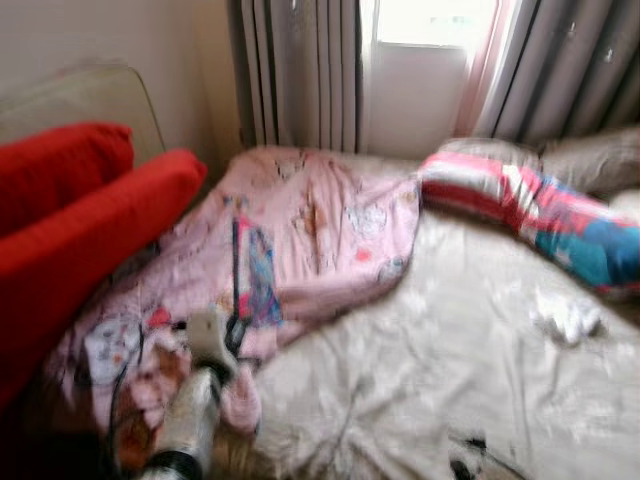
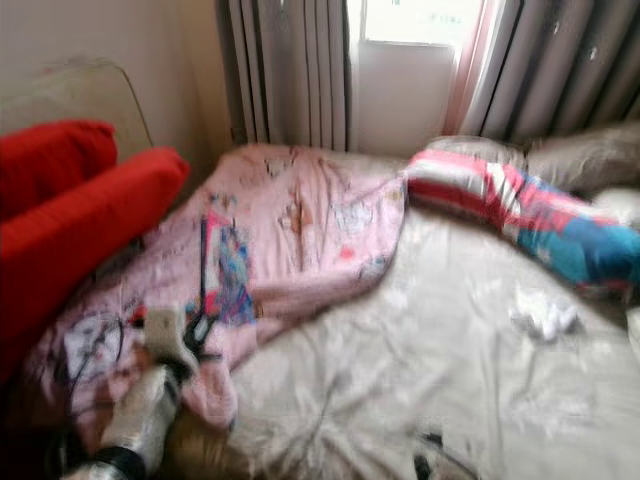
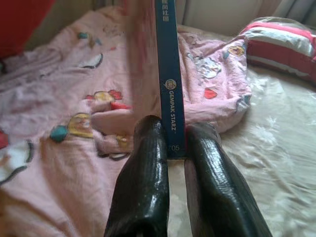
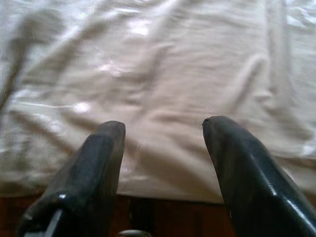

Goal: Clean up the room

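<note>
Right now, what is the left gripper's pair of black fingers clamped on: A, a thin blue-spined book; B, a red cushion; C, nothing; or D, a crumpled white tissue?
A: in the left wrist view the left gripper pinches the thin blue-spined book above the pink patterned blanket.

The bed (image 1: 450,350) spans the middle and right. A blanket (image 1: 320,220) lies on its left half, a long pillow (image 1: 540,210) along the far right. The left gripper (image 1: 236,335), near left, holds a book (image 1: 257,272) upright above the blanket. 2 cushions (image 1: 80,220) lie left. Curtains (image 1: 300,70) hang behind. A crumpled tissue (image 1: 568,315) lies on the bed's right.
</note>
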Tool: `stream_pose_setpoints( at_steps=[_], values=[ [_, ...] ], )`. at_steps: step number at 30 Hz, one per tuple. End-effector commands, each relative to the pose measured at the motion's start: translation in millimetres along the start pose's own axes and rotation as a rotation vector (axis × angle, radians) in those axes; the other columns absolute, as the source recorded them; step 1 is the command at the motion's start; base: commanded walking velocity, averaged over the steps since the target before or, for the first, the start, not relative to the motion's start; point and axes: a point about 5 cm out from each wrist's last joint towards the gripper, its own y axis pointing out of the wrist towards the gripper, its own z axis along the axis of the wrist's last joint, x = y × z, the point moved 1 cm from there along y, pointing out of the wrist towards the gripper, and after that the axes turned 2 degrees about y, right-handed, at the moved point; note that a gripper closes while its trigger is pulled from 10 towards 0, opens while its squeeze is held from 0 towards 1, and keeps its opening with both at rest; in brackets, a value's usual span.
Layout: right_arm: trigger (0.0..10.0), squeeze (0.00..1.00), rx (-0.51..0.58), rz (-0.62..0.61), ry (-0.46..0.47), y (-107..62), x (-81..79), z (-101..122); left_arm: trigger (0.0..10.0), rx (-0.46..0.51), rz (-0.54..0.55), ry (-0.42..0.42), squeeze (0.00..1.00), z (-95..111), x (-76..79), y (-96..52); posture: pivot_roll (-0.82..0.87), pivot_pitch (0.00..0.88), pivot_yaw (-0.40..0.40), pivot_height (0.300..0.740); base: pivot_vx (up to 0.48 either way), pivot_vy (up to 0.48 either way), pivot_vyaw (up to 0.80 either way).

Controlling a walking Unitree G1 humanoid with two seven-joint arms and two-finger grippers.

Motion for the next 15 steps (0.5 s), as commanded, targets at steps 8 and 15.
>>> stream_pose_setpoints(
  at_steps=[8,15],
  values=[
    [10.0,0.0,-0.008,-0.019,0.006,-1.3,3.8,-4.5,10.0,0.057,-0.042,0.023,0.0,13.6,9.9,7.9,-0.04,0.046,0.014,0.74,0.0,-0.293,-0.26],
    [10.0,0.0,-0.01,-0.018,0.003,-1.3,3.4,-4.8,10.0,0.059,-0.041,0.022,0.0,14.1,9.7,8.1,-0.04,0.048,0.012,0.74,0.0,-0.295,0.0]
  ],
)
